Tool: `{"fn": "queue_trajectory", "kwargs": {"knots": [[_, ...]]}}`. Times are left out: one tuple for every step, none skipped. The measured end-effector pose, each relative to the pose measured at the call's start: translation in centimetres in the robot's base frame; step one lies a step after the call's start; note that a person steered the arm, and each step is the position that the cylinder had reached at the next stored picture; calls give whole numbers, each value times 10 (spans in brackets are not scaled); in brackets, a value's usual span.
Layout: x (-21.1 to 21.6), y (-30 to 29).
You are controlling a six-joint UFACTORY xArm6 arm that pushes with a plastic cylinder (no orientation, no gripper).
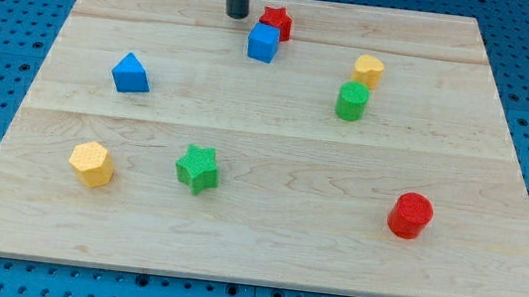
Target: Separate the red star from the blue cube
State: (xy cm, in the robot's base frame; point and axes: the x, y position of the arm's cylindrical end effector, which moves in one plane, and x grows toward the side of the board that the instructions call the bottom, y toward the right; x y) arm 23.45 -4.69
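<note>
The red star (pixel 277 21) lies near the view's top edge of the wooden board (pixel 253 247). The blue cube (pixel 264 42) sits just below and slightly left of it, touching or nearly touching it. My tip (pixel 237 14) is the lower end of the dark rod coming down from the view's top. It stands just left of the red star and above-left of the blue cube, a small gap away from both.
A blue triangular block (pixel 130 73) lies at the left. A yellow heart-shaped block and a green cylinder (pixel 352 102) sit at the right. A yellow hexagonal block (pixel 92 164), a green star (pixel 197 168) and a red cylinder (pixel 410 215) lie toward the bottom.
</note>
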Motion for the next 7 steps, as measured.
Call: {"fn": "queue_trajectory", "kwargs": {"knots": [[0, 47], [0, 80], [0, 94], [-1, 109], [-40, 74], [-32, 59], [-8, 42]]}}
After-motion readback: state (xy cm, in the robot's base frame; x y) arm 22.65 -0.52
